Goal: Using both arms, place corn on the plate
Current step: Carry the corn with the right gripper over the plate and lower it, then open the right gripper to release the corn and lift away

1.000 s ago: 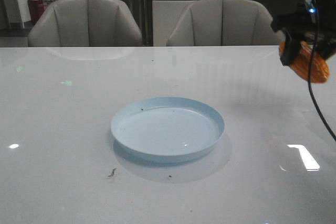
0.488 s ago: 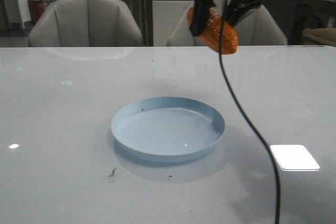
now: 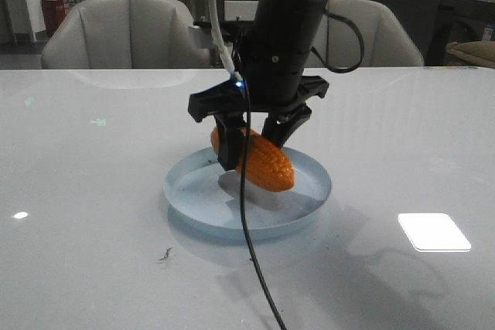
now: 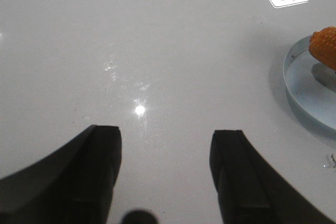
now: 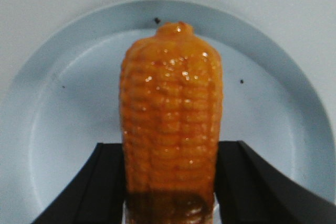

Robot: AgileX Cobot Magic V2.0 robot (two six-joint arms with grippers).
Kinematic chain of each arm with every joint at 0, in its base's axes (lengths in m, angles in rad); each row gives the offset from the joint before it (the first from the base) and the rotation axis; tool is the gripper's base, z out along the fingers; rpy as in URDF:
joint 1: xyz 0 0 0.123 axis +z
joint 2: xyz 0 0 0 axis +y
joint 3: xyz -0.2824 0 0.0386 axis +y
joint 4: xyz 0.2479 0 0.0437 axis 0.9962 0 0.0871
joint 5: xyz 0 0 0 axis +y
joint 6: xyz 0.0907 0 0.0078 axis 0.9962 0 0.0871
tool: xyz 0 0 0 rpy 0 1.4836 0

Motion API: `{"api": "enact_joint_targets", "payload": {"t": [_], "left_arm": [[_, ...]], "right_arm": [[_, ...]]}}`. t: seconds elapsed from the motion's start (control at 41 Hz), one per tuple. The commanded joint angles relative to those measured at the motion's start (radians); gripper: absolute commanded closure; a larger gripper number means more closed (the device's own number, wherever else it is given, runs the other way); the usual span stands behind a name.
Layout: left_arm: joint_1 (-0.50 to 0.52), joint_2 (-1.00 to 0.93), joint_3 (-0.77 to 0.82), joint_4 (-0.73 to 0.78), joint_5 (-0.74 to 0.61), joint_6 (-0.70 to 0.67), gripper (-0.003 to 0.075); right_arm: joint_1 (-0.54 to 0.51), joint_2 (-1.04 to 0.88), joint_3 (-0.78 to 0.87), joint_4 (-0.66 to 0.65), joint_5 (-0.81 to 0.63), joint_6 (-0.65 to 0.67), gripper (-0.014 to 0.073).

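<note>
Front view: the right gripper [image 3: 251, 141] clamps the glossy, bumpy orange corn [image 3: 259, 161] over the round pale-blue plate [image 3: 309, 202] on a shiny white table [image 3: 93, 191]; the left gripper [image 4: 165, 145] is out of view, partly open.

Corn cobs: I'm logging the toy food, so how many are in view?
1. The corn is held between the right gripper's fingers, low over the plate. No others visible.

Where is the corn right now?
In the front view, the corn is in the middle of the table, held tilted by the right pincer just over the blue plate.
</note>
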State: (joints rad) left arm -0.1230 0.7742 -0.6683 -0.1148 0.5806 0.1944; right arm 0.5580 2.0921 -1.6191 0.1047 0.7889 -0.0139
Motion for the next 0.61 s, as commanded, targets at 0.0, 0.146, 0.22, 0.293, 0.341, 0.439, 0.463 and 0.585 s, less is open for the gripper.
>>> {"api": "enact_joint_targets", "payload": {"t": [0.0,0.146,0.22,0.293,0.341,0.439,0.463,0.585], "left_arm": [[0.005,-0.001,-0.028,-0.005,-0.055,0.001,0.0282],[0.005,-0.001,-0.028,-0.005,-0.050,0.001,0.0282],[0.005,-0.001,-0.028,-0.005,-0.050,0.001,0.0282],[0.005,-0.001,-0.028,-0.007,-0.050,0.001,0.0282],[0.005,-0.001,-0.028,-0.007,-0.050,0.001,0.0282],[0.005,-0.001,-0.028,-0.007,-0.050,0.001,0.0282],[0.005,-0.001,-0.028,-0.007,-0.050,0.001,0.0282],[0.005,-0.001,-0.028,-0.007,-0.050,0.001,0.0282]], "right_arm": [[-0.003,-0.038,-0.033,-0.005,-0.018,-0.008,0.0354],[-0.003,-0.023,-0.035,-0.005,0.016,-0.008,0.0298],[-0.003,-0.023,-0.037,-0.005,0.020,-0.008,0.0228],[-0.003,-0.023,-0.043,-0.006,0.020,-0.008,0.0156],[-0.003,-0.024,-0.052,-0.005,0.027,-0.008,0.0121],[-0.003,-0.024,-0.087,0.001,0.068,-0.007,0.0115],[-0.003,-0.024,-0.098,0.001,0.084,-0.007,0.0115],[-0.003,-0.024,-0.192,-0.007,0.190,-0.007,0.0115]]}}
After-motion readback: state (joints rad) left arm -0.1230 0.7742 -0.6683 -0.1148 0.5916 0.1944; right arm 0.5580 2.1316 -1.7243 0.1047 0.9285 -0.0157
